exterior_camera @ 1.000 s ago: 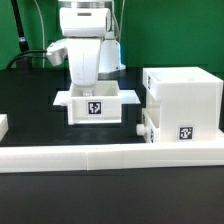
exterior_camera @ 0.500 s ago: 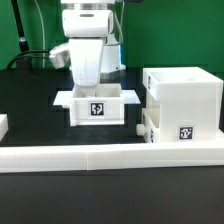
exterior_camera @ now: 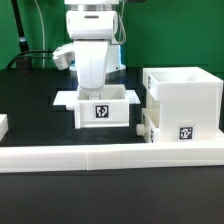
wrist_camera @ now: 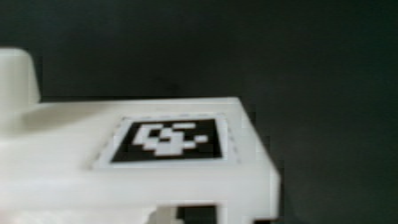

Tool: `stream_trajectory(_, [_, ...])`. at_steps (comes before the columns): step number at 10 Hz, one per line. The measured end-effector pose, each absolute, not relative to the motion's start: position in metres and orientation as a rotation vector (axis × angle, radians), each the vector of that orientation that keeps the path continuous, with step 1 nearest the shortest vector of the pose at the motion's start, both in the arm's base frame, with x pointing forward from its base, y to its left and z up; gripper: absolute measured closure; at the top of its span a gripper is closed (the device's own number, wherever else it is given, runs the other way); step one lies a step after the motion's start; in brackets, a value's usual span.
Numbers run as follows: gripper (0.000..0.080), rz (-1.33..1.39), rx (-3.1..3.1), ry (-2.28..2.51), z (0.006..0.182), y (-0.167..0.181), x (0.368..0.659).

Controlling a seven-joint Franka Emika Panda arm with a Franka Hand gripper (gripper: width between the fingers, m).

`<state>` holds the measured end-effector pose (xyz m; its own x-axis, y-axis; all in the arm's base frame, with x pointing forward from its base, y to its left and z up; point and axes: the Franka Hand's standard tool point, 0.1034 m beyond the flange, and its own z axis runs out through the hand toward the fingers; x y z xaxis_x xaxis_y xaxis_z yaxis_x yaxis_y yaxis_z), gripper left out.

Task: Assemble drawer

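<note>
Matte black table [exterior_camera: 30, 100], boxy white plastic tray [exterior_camera: 102, 108] w/ tag; end effector [exterior_camera: 97, 88] grip unclear.

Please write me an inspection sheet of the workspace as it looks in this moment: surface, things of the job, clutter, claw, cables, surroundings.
Surface: black table, bare at the exterior view's left.
Job's things: tagged white tray under the arm; housing at the exterior view's right, a knobbed tray in it.
Clutter: long white wall bar in front.
Claw: partly hidden in the tray; state unclear.
Cables: dark cable behind.
Surroundings: green backdrop.
</note>
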<state>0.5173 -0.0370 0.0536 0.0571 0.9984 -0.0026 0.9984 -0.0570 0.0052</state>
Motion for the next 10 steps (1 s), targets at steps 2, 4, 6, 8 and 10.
stream_trajectory(2, [0.0757,0.003,2.287,2.158,0.054,-0.024,0.522])
stream_trajectory(4, [0.0757,-0.007,2.317,2.137,0.056,-0.018,0.527])
stream_trajectory(6, [0.0757,-0.011,2.322,2.135,0.055,-0.019,0.526])
stream_trajectory(8, [0.0757,-0.008,2.322,2.137,0.057,-0.014,0.528])
stream_trajectory(10, [0.0757,-0.008,2.311,2.156,0.058,-0.007,0.531])
